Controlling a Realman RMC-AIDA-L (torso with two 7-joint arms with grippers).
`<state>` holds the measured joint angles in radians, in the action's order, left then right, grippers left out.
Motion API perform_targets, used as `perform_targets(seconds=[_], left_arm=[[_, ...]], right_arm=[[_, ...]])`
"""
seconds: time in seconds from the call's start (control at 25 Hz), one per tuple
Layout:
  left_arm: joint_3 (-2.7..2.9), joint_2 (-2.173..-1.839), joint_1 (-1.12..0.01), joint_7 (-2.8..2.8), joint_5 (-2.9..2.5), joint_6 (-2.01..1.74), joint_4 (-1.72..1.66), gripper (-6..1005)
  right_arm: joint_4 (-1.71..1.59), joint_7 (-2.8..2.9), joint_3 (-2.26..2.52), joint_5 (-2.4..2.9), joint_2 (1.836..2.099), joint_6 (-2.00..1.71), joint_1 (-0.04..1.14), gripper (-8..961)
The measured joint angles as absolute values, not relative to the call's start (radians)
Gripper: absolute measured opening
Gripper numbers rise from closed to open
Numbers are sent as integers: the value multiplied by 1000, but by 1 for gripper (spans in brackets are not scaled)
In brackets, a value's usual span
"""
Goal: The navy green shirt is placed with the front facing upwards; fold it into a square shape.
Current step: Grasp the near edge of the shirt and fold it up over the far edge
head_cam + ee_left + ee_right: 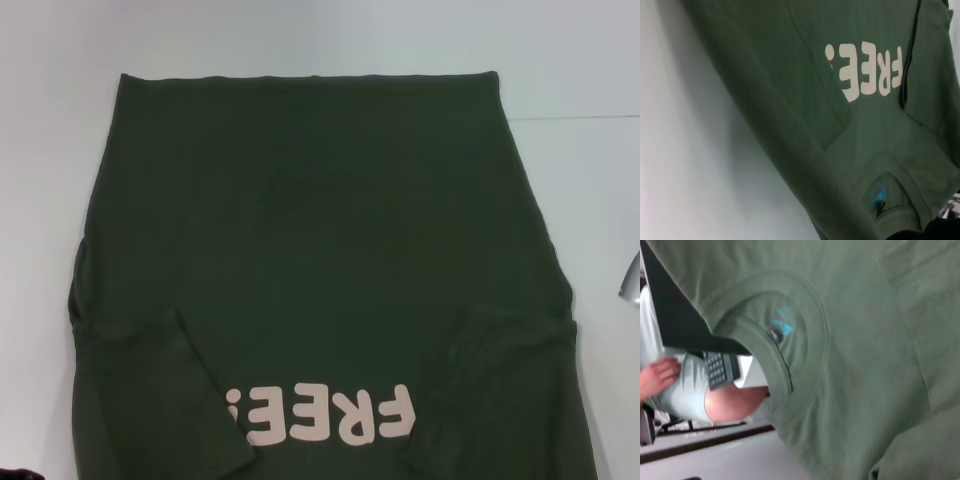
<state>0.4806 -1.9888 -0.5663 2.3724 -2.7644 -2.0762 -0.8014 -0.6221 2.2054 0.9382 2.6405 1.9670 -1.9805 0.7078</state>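
Olive-green cotton: the navy green shirt (320, 270) lies flat on the white desk (590, 200), sleeves folded inward, print upward; bare desk borders both sides. Left wrist view adds the blue neck label (876, 192). Right wrist view shows a seated person (695, 390) beyond the collar. Jaw state: cannot tell.

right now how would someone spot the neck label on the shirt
A dark green shirt covers most of the white table, its hem at the far side. Follow it toward the robot past the cream FREE! print to the round collar; the small blue label sits inside.
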Motion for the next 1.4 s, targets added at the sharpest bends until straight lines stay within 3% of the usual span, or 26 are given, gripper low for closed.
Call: perform_targets(seconds=[0.48,0.88,1.12,1.4], left_arm=[[597,-2001,-574,2367,-2765,-2079,-799,38],[586,-1993,-595,2354,-2715,-2079,-799,39],[353,-1953,-611,2323,-2622,-2071,-798,38],[127,-1939,-607,2325,-2442,-1967,-775,38]], right_arm=[[-620,2199,1024,2642,1993,-1983,722,109],[-640,2193,989,2634,1990,-1975,730,121],[-712,2189,792,2632,1974,-1965,718,128],[-720,2190,515,2529,1906,-1833,712,136]])
